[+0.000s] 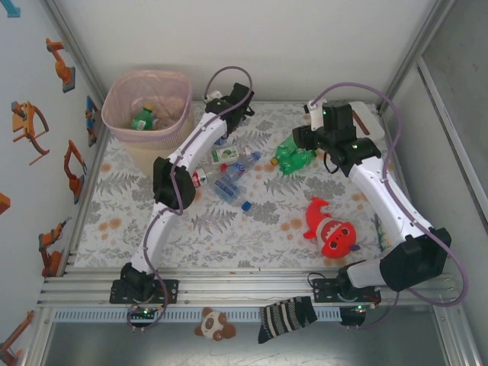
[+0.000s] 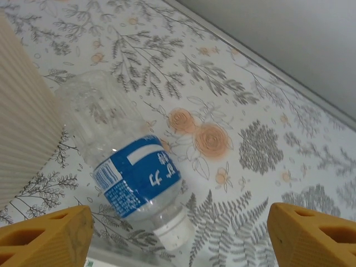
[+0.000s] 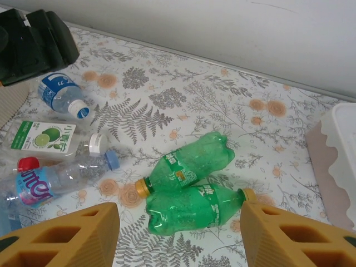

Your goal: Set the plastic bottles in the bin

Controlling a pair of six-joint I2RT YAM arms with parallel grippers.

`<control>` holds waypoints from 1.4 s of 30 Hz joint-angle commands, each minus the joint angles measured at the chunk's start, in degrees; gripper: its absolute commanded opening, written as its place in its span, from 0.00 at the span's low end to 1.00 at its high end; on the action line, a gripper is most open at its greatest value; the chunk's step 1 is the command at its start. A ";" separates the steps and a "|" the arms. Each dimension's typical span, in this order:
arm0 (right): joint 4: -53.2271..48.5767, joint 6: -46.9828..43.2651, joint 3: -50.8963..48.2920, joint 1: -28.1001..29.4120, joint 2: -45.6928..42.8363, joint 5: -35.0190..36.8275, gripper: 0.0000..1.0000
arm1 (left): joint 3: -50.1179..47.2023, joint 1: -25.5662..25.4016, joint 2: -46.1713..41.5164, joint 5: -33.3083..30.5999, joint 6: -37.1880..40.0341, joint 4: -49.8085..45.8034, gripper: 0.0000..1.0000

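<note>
My left gripper (image 1: pixel 232 110) (image 2: pixel 179 216) is open low over the table beside the bin (image 1: pixel 145 114), whose ribbed beige wall (image 2: pixel 22 139) is at the left of the left wrist view. A clear bottle with a blue label (image 2: pixel 133 178) lies just ahead of the open fingers, cap toward them. One green bottle (image 1: pixel 143 118) lies inside the bin. My right gripper (image 1: pixel 301 141) (image 3: pixel 179 211) is open above two green bottles (image 1: pixel 293 156) (image 3: pixel 194 183), which lie side by side on the table. Several more clear bottles (image 1: pixel 229 171) (image 3: pixel 50 161) lie mid-table.
A red shark plush (image 1: pixel 332 229) lies at the front right. A white box (image 1: pixel 366 118) (image 3: pixel 339 161) stands at the back right. Walls close in the table at the back and sides. A sock (image 1: pixel 286 316) and a small plush (image 1: pixel 215 324) lie past the front rail.
</note>
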 commanded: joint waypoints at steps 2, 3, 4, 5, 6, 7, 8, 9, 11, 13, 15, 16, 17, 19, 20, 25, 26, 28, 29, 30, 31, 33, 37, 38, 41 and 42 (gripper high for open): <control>-0.75 -0.48 -1.40 -0.32 -1.92 1.37 0.59 | -0.72 0.09 2.10 1.20 -11.87 -1.48 0.85; -0.90 -0.59 -1.41 -0.41 -1.94 1.48 0.59 | -0.79 0.20 2.33 1.25 -13.55 -1.76 0.85; -1.20 -0.62 -1.32 -0.37 -1.85 1.58 0.59 | -0.88 0.20 2.63 1.50 -15.13 -1.81 0.86; -1.44 -0.68 -1.23 -0.39 -1.83 1.51 0.59 | -0.83 0.30 2.98 1.66 -16.09 -1.67 0.86; -1.53 -0.85 -1.23 -0.37 -1.97 1.57 0.59 | -0.78 0.38 3.27 1.83 -16.97 -1.59 0.86; -1.61 -0.94 -1.23 -0.41 -2.13 1.67 0.59 | -0.81 0.44 3.61 2.00 -17.91 -1.52 0.86; -1.78 -0.95 -1.25 -0.32 -2.24 1.89 0.59 | -0.81 0.51 3.97 2.37 -18.74 -1.47 0.86; -1.90 -1.06 -1.24 -0.41 -2.29 2.07 0.59 | -0.87 0.68 4.25 2.69 -19.53 -1.53 0.86; -2.09 -1.43 -1.32 -0.36 -2.57 2.35 0.59 | -1.22 0.80 4.77 2.95 -21.14 -1.53 0.86; -2.49 -1.62 -1.42 -0.37 -2.71 2.52 0.59 | -1.17 0.89 5.35 3.31 -22.66 -1.87 0.86; -2.68 -1.73 -1.50 -0.41 -2.84 2.65 0.59 | -1.21 1.07 5.75 3.35 -23.76 -2.31 0.86; -2.76 -1.81 -1.58 -0.32 -2.91 2.73 0.59 | -1.24 1.31 6.07 3.53 -24.13 -2.43 0.87; -2.84 -1.83 -1.67 -0.35 -2.91 2.72 0.59 | -1.33 1.44 6.32 3.76 -24.43 -2.41 0.87; -2.86 -1.78 -1.78 -0.41 -2.91 2.66 0.59 | -1.33 1.82 6.79 4.11 -24.76 -2.33 0.87; -2.83 -1.79 -1.89 -0.35 -2.93 2.61 0.59 | -1.34 2.09 7.03 4.54 -24.61 -2.07 0.87; -2.77 -1.70 -2.14 -0.37 -2.76 2.56 0.59 | -1.34 3.33 8.42 6.63 -23.73 -0.35 0.86; -2.89 -1.72 -2.20 -0.36 -2.64 2.56 0.59 | -1.31 3.59 8.70 7.44 -23.22 0.26 0.84; -2.88 -1.64 -2.45 -0.37 -2.59 2.56 0.58 | -1.16 3.91 9.24 8.35 -22.33 1.50 0.82; -2.86 -1.66 -2.54 -0.37 -2.63 2.60 0.58 | -1.17 4.05 9.51 9.01 -21.87 2.34 0.82; -2.80 -1.63 -2.63 -0.35 -2.58 2.71 0.58 | -0.99 4.15 9.81 9.44 -21.70 2.57 0.82; -2.77 -1.61 -2.72 -0.39 -2.58 2.73 0.58 | -0.90 4.29 10.07 9.94 -21.48 2.99 0.82; -2.86 -1.64 -2.98 -0.41 -2.58 2.91 0.58 | -0.79 4.69 10.56 10.84 -21.27 3.33 0.82; -2.68 -1.48 -3.56 -0.41 -2.41 3.17 0.58 | -0.81 5.29 11.03 12.90 -20.56 4.24 0.81; -2.60 -1.39 -3.60 -0.33 -2.25 3.17 0.58 | -0.71 5.38 11.04 12.98 -20.23 4.35 0.81; -2.46 -1.28 -3.69 -0.41 -2.05 3.11 0.58 | -0.81 5.37 10.90 13.33 -19.93 4.66 0.77; -2.41 -1.21 -3.57 -0.36 -1.99 3.01 0.58 | -0.95 5.45 10.90 13.61 -20.00 4.66 0.74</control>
